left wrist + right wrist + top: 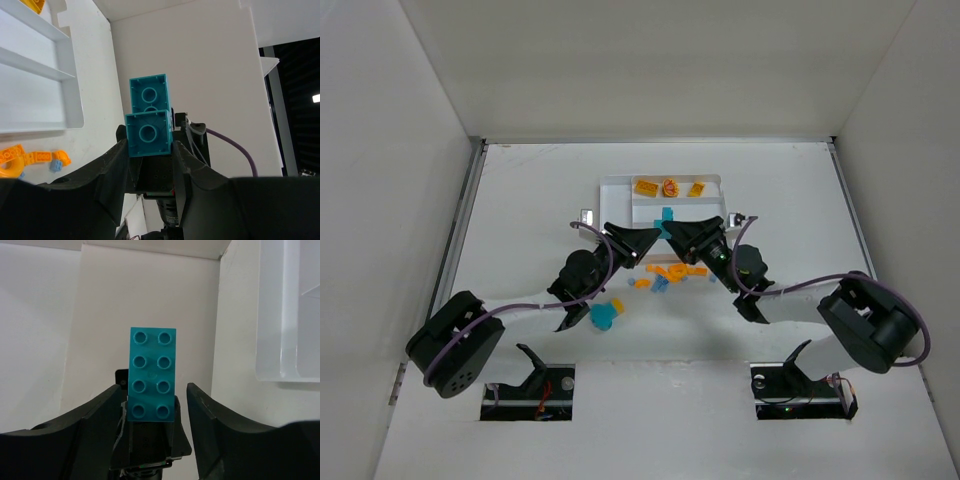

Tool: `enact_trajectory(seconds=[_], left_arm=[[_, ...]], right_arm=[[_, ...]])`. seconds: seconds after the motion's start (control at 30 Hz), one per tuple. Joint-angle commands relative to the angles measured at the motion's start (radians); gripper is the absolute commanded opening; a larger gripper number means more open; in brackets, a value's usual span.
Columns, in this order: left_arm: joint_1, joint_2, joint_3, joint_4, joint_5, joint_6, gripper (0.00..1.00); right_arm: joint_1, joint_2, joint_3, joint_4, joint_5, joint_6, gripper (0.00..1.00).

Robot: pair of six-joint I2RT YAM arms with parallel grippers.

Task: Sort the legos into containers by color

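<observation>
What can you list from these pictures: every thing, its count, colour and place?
table: one, white, under everything.
tray: one, white, far middle of table.
tray bricks: three, orange, one red-marked, farthest compartment.
held bricks: two, joined, teal, in left hand.
loose bricks: several, orange and light blue, table before tray.
blue piece: one, teal-blue, nearer and left of those, yellow bit beside.
left hand: one, black, shut on held bricks.
right hand: one, black, open around held bricks.

Both arms are stretching forward and angling inward, left arm (535,310) and right arm (790,300) raised well above the surface, wrists nearly meeting at centre. The left gripper (642,243) is pinching two joined teal bricks (148,132). The right gripper (678,232) is gaping wide, its fingers (102,410) clear of the bricks on both sides.
</observation>
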Motion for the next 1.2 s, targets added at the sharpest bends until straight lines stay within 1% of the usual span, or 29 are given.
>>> enact_trajectory(seconds=[0.0, 0.1, 0.23, 0.37, 0.43, 0.53, 0.63, 0.77, 0.8, 0.9, 1.0, 1.07, 1.17], left_arm=[[-0.010, -0.039, -0.004, 0.052, -0.015, 0.015, 0.19], [-0.008, -0.039, -0.006, 0.049, -0.011, 0.016, 0.19], [-0.008, -0.041, -0.010, 0.047, -0.015, 0.021, 0.19], [0.001, -0.042, -0.012, 0.047, -0.011, 0.023, 0.19], [0.008, -0.048, -0.016, 0.046, -0.012, 0.027, 0.19], [0.053, -0.070, -0.032, 0.041, 0.004, 0.033, 0.17], [0.122, -0.117, -0.067, 0.030, 0.024, 0.047, 0.15], [0.225, -0.171, -0.085, -0.040, 0.064, 0.065, 0.15], [0.235, -0.176, -0.085, -0.057, 0.070, 0.076, 0.15], [0.231, -0.147, -0.040, -0.121, 0.083, 0.133, 0.16], [0.217, -0.092, 0.043, -0.227, 0.113, 0.209, 0.16], [0.206, -0.066, 0.086, -0.288, 0.104, 0.262, 0.16], [0.194, -0.018, 0.154, -0.362, 0.087, 0.331, 0.16]], right_arm=[[0.007, -0.040, -0.002, 0.057, 0.020, -0.028, 0.62], [0.007, -0.056, 0.000, 0.024, 0.021, -0.048, 0.64], [0.007, -0.070, 0.004, -0.008, 0.026, -0.066, 0.49], [0.005, -0.070, 0.001, -0.023, 0.046, -0.073, 0.39], [0.002, -0.072, -0.009, -0.023, 0.058, -0.077, 0.36], [-0.012, -0.076, -0.022, -0.040, 0.066, -0.091, 0.35], [-0.036, -0.101, -0.052, -0.071, 0.072, -0.114, 0.35], [-0.081, -0.136, -0.077, -0.121, 0.070, -0.158, 0.35], [-0.090, -0.139, -0.074, -0.147, 0.075, -0.180, 0.35], [-0.130, -0.120, 0.004, -0.326, 0.086, -0.266, 0.35], [-0.144, -0.080, 0.128, -0.544, 0.130, -0.374, 0.35], [-0.145, -0.046, 0.211, -0.676, 0.178, -0.448, 0.35], [-0.156, 0.020, 0.332, -0.818, 0.227, -0.533, 0.35]])
